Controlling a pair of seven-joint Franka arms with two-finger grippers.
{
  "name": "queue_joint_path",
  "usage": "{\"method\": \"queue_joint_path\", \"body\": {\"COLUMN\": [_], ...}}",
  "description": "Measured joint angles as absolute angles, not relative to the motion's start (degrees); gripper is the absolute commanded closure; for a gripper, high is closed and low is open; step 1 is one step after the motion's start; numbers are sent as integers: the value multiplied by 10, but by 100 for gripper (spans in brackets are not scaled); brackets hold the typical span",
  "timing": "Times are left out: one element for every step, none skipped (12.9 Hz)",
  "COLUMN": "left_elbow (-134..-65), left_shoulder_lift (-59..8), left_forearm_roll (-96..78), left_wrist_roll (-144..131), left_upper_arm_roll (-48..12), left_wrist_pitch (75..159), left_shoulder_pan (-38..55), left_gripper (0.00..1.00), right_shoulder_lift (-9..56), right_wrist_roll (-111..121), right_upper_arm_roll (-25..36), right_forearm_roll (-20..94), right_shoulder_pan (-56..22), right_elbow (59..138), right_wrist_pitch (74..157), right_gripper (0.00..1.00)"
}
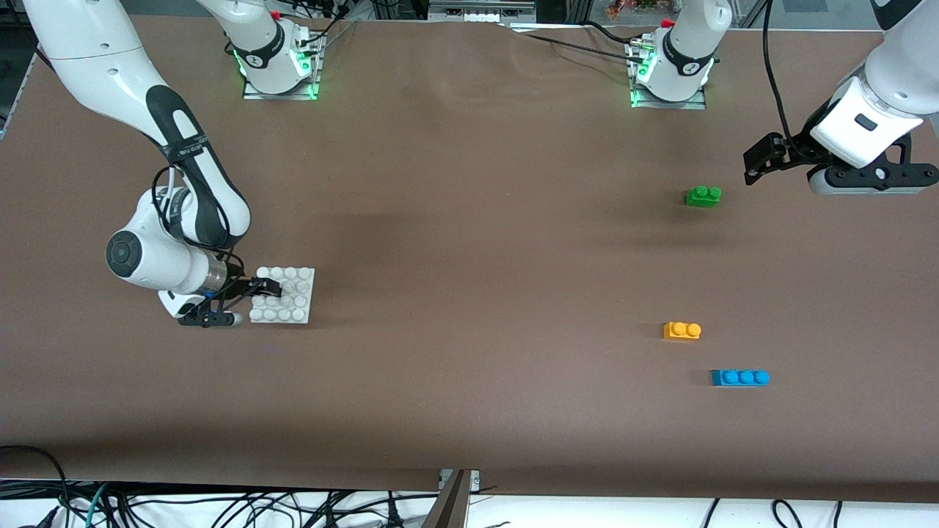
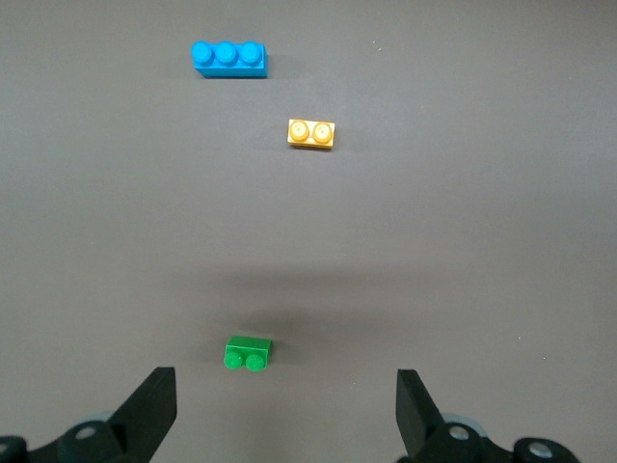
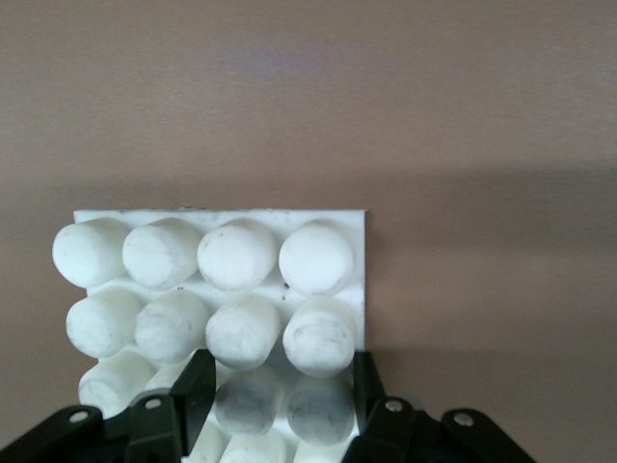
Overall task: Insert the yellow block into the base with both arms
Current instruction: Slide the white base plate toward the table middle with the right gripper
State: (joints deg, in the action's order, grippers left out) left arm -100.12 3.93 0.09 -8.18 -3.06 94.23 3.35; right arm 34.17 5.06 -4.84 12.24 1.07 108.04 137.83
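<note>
Base [image 1: 287, 297] lies flat on the brown surface [image 1: 469, 293] at the right arm's end, studs up, nothing seated on it. Right claw [image 1: 270, 287] is down at the base's edge, clamped on the base, fingers [image 3: 193, 386] either side of two studs of the edge row in the right wrist view.

Landmark: yellow block [image 1: 682, 331]. It sits alone on the surface toward the left arm's end, studs up, well apart from the base, touching nothing. Blue brick [image 1: 740, 378] lies near it, nearer the front camera and a bit more toward the left arm's end, not touching. Green brick [image 1: 703, 196] lies farther from the front camera than the yellow block, well apart from it.

Left claw [image 1: 763, 161] hangs in the air toward the left arm's end of the surface, near the green brick, wide open, holding nothing. Left wrist view shows the green brick [image 2: 249, 353] closest, then the yellow block [image 2: 311, 132], then the blue brick [image 2: 229, 58], with bare surface between them.

Nothing lies between the yellow block and the base.
</note>
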Motion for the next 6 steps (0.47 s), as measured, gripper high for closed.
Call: {"method": "queue_joint_path", "body": {"left_elbow": [-1001,-1001,-1001,-1001,-1001,-1001], "left_shoulder_lift": [39,39,39,39,39,39], "left_forearm_roll": [1,1,1,1,1,1], "left_wrist_roll": [-82,-82,-82,-82,-82,-82], "left_upper_arm_roll": [-31,-31,-31,-31,-31,-31], "left_wrist_pitch": [942,942,942,942,942,942], "left_shoulder_pan": [34,33,34,34,34,34], "left_gripper": [0,0,0,0,0,0], "right_shoulder_lift": [343,344,346,348,350,351], "right_wrist_roll": [50,47,44,40,33,28], "right_upper_arm_roll": [-50,-51,-52,-52,-52,-52], "right_forearm_roll": [122,122,122,122,122,122], "right_shoulder_pan": [8,3,-1,-5,-10,-14], "right_elbow": [1079,1077,1073,1069,1066,1064], "right_wrist_pitch": [1378,1378,1378,1378,1378,1378], "right_gripper": [39,39,39,39,39,39]}}
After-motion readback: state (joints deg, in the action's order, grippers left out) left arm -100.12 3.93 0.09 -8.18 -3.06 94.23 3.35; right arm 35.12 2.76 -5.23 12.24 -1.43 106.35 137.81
